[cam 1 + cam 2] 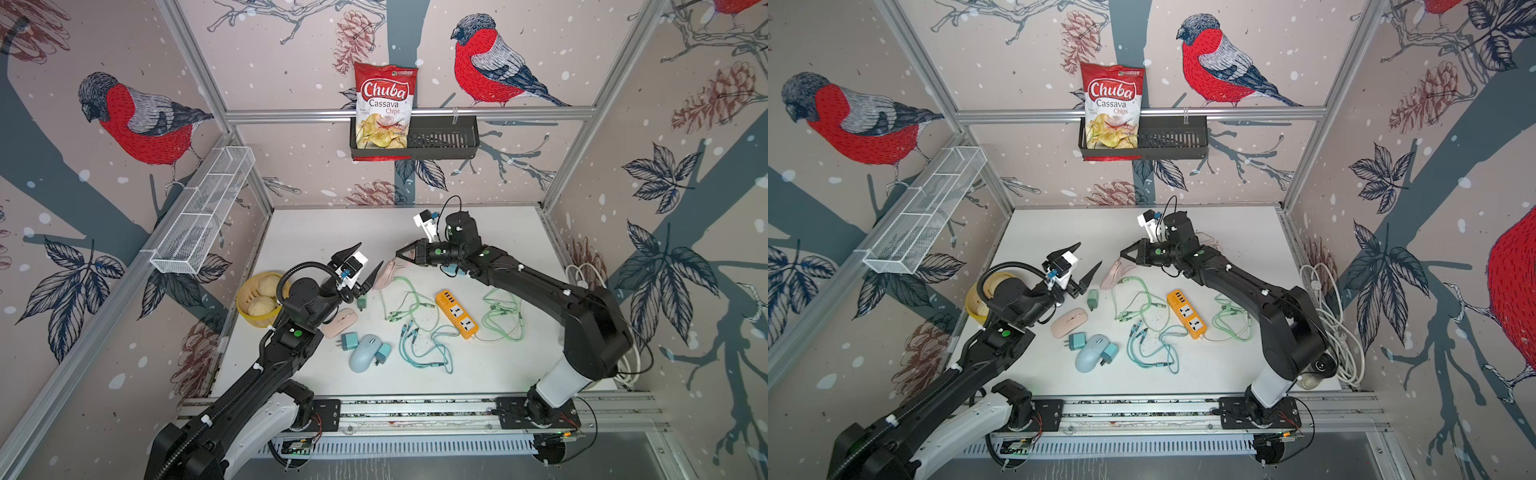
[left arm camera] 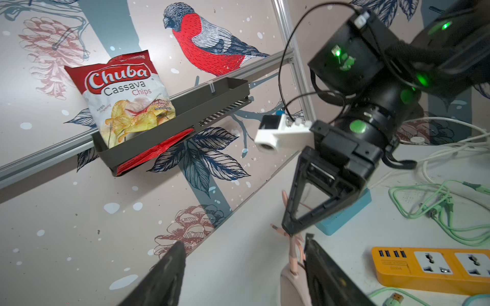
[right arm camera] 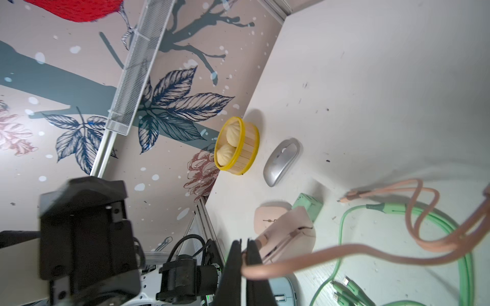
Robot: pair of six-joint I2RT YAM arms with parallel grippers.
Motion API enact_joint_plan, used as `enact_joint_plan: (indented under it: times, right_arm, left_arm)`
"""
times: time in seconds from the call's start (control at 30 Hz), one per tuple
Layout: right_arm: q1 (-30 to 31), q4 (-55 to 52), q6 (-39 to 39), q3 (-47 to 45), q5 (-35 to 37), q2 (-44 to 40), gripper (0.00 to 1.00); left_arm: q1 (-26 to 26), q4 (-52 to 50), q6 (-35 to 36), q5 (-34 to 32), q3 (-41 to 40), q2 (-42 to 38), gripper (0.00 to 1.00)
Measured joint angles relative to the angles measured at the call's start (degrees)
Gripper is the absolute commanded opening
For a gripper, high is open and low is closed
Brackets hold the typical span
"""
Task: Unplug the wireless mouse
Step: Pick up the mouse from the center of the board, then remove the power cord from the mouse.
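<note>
The wireless mouse (image 1: 383, 277) (image 1: 1111, 275) is pale pink and hangs tilted in the air above the table's middle. A pink cable (image 3: 318, 258) is plugged into its front end (image 2: 293, 265). My right gripper (image 1: 399, 254) (image 3: 244, 245) is shut on this cable a short way from the plug. My left gripper (image 1: 370, 254) (image 2: 244, 239) is open. The mouse (image 2: 291, 287) is not yet between its fingers, but just past one finger (image 2: 322, 267); the other finger is well clear of it.
An orange power strip (image 1: 457, 313), green cables (image 1: 415, 307) and teal cables (image 1: 428, 353) lie right of the mouse. Close by are a flat pink mouse (image 1: 338, 324), a blue mouse (image 1: 363, 351), teal adapters (image 1: 349, 341), a silver mouse (image 3: 282, 161) and a yellow steamer basket (image 1: 249, 318).
</note>
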Motion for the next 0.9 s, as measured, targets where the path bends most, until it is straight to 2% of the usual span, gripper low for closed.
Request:
enact_joint_plan:
  times: [0.2,0.43,0.9]
  right_arm:
    - [-2.1,-4.9,-1.4,1.8,1.2,-7.5,0.00]
    - [-2.1,-7.7,-1.5,1.8,1.9,-12.8,0.00]
    - [1.1,-6.3,0.5,0.7,1.1,-15.3,0.00]
  left_arm:
    - [-6.2,-3.8,5.9,-2.8,0.7,2.3,0.77]
    - [-10.9,-7.3,10.3,-4.7,1.6,4.8,0.77]
    - [-11.8,-8.8,11.6,-8.7,2.3,6.1,0.77]
